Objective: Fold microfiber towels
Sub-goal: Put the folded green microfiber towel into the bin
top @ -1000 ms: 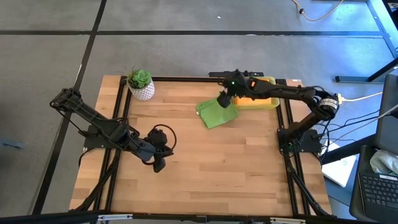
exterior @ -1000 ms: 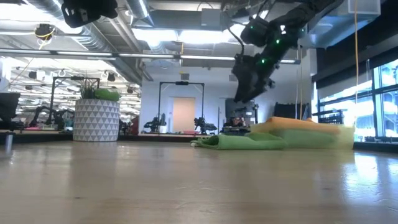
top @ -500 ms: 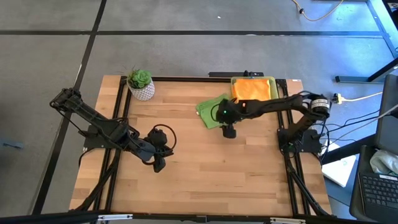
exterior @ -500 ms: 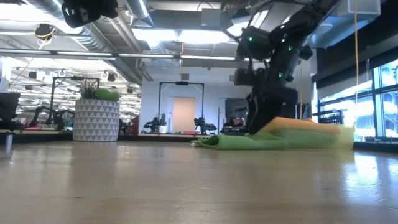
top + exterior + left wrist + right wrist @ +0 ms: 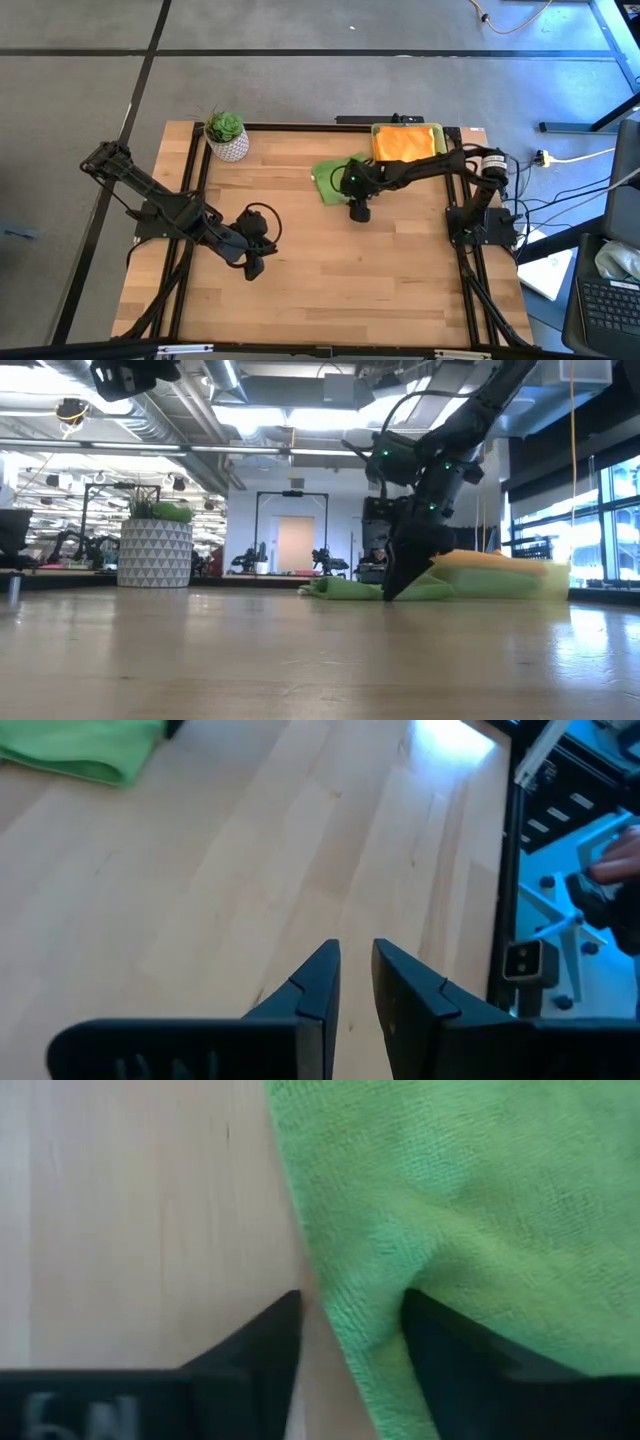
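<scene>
A lime green microfiber towel (image 5: 330, 182) lies crumpled on the wood at the table's far middle. An orange towel (image 5: 405, 142) lies in the yellow tray (image 5: 442, 142) behind it. My right gripper (image 5: 358, 212) is down at the green towel's near edge (image 5: 340, 1320), pointing steeply down and open. One finger (image 5: 450, 1350) stands over the cloth and the other (image 5: 265, 1345) over bare wood. My left gripper (image 5: 253, 270) hangs above the table's left middle, slightly open and holding nothing (image 5: 355, 955). My right gripper straddles the green towel's near edge (image 5: 335, 1305) from above, fingertips (image 5: 390, 592) low at the table. I cannot tell whether either finger touches the cloth. The towel lies slack on the wood.
A potted plant in a white patterned pot (image 5: 227, 138) stands at the far left corner. Bare wood stretches across the near half of the table (image 5: 340, 290). Black frame rails run along the left and right table edges.
My right gripper has come down from high over the towel's far side near the tray. It moved toward the near edge and tipped more steeply down, ending low at the green towel's near edge.
</scene>
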`<state>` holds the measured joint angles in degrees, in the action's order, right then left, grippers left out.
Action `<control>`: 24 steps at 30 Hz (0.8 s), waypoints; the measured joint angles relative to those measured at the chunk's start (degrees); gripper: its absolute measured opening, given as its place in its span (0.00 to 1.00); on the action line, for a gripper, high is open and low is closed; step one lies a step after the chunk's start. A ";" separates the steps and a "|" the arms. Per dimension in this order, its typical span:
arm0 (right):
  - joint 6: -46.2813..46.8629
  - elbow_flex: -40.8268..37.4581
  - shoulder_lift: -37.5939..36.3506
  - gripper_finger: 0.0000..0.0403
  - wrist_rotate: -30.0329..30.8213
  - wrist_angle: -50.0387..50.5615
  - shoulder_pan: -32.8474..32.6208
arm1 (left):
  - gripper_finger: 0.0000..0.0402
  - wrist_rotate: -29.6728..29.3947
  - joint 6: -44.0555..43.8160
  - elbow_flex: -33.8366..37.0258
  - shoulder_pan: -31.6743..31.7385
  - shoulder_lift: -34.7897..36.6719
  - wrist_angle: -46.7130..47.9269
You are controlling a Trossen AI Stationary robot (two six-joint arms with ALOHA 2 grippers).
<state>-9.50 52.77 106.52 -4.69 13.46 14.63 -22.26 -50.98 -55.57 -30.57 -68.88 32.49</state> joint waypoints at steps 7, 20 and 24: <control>7.44 -0.39 0.79 0.06 -4.64 -5.56 2.92 | 0.14 0.76 -1.18 0.00 -1.49 0.02 0.00; 22.48 11.80 -14.57 0.01 -12.20 16.40 1.57 | 0.14 -0.69 -0.94 0.00 -1.70 0.01 0.42; 18.08 20.77 -18.81 0.00 -7.57 30.59 3.75 | 0.14 -1.07 -0.72 -0.02 -1.70 0.02 0.50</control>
<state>8.59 73.54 87.71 -12.25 44.05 18.38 -23.33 -51.70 -55.59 -32.27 -68.86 32.99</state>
